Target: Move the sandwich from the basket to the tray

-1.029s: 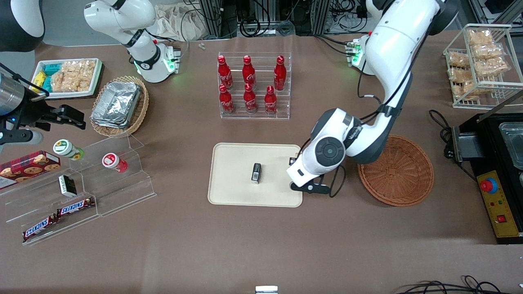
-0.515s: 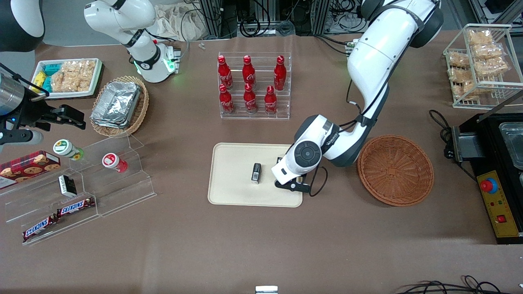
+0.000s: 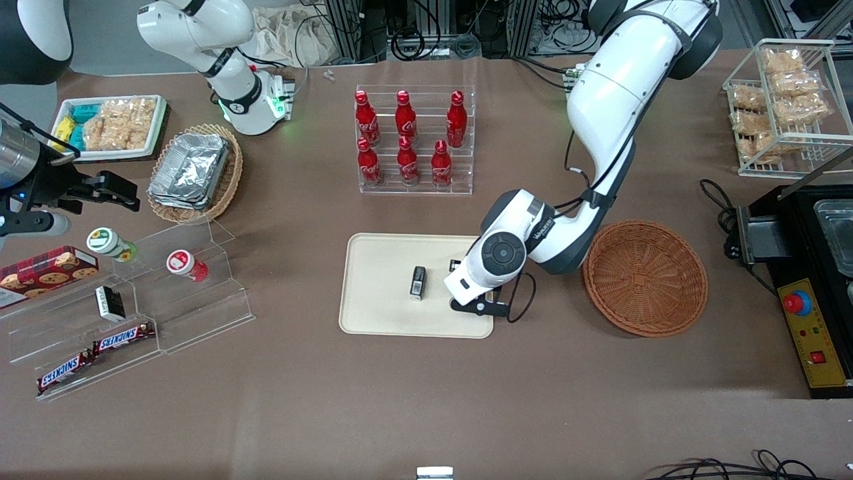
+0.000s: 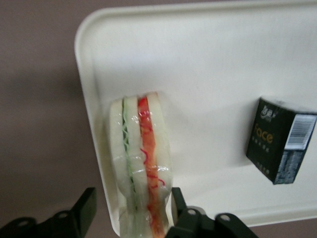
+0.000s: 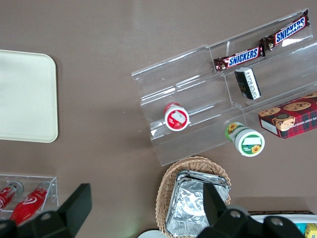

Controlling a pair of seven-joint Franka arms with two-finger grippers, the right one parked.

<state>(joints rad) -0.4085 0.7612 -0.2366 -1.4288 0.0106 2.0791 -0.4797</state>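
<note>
The sandwich (image 4: pixel 141 163), a clear-wrapped white-bread wedge with red and green filling lines, stands on edge on the cream tray (image 4: pixel 223 74), close to its rim. My gripper (image 4: pixel 131 201) is open around it: one finger (image 4: pixel 85 208) stands clear of the bread and the other finger (image 4: pixel 177 198) is right against the wrap. In the front view the gripper (image 3: pixel 474 291) is low over the tray (image 3: pixel 380 280) at the edge nearest the reddish-brown basket (image 3: pixel 645 279), and the wrist hides the sandwich. The basket holds nothing.
A small black box (image 3: pixel 418 282) stands on the tray beside the sandwich. A clear rack of red bottles (image 3: pixel 413 140) is farther from the front camera than the tray. Clear snack shelves (image 3: pixel 133 300) and a tan basket of foil containers (image 3: pixel 194 172) lie toward the parked arm's end.
Over the last second the working arm came down at the tray's basket-side edge, shifting a little toward the black box. In the last half second it barely shifted.
</note>
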